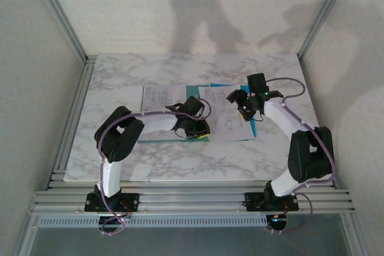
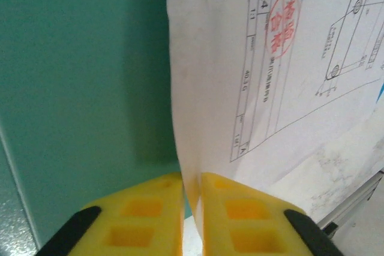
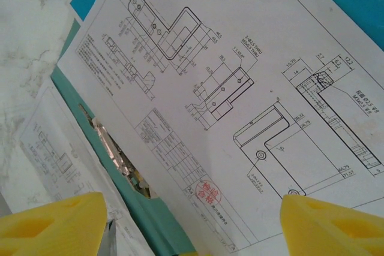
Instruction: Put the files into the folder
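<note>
My left gripper (image 2: 192, 208) clamps the edge of the white printed paper sheet (image 2: 228, 88); right gripper (image 3: 192, 226) jaws stand apart. I judge it light, limp, crease-prone: grip edges only.

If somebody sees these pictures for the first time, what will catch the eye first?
A thin teal-green card folder lies open in the middle of the white marble tabletop, with white paper sheets of black technical drawings spread on it. The left gripper pinches the edge of one red-stamped sheet between its yellow fingers; the right gripper hangs open above the drawings.
</note>
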Controlling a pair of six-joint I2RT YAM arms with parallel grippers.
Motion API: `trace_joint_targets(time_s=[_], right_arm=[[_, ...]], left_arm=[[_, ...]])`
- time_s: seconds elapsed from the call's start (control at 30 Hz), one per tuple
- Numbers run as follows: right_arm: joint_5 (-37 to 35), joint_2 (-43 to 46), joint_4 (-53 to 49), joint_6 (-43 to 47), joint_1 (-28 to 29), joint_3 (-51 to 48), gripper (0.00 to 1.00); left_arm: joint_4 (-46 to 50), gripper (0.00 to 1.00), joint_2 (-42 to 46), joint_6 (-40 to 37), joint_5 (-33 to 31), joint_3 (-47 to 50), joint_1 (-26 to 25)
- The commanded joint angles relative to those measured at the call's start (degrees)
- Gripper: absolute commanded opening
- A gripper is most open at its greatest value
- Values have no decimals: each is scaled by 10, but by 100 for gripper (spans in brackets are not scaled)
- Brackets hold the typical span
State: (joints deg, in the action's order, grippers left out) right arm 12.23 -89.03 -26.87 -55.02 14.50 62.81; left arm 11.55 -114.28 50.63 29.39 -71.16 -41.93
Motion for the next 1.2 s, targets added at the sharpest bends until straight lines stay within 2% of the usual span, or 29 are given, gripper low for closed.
trace_joint_targets(time_s=[0.0,0.3,0.7,1.17], right_arm=[[5,23,-20,2,-4,4,76],[-10,48,-44,9,-18,10,76],[-25,67,-67,26,-32,20,76],[-13,39,-56,36,-35,2,76]], left_arm=[[9,2,-6,-1,-5,-27,-3],[78,0,-11,-43,2,-100,-4],[163,0,-109,-126,26,-241,9],[151,0,-87,-115,16,-206,14]])
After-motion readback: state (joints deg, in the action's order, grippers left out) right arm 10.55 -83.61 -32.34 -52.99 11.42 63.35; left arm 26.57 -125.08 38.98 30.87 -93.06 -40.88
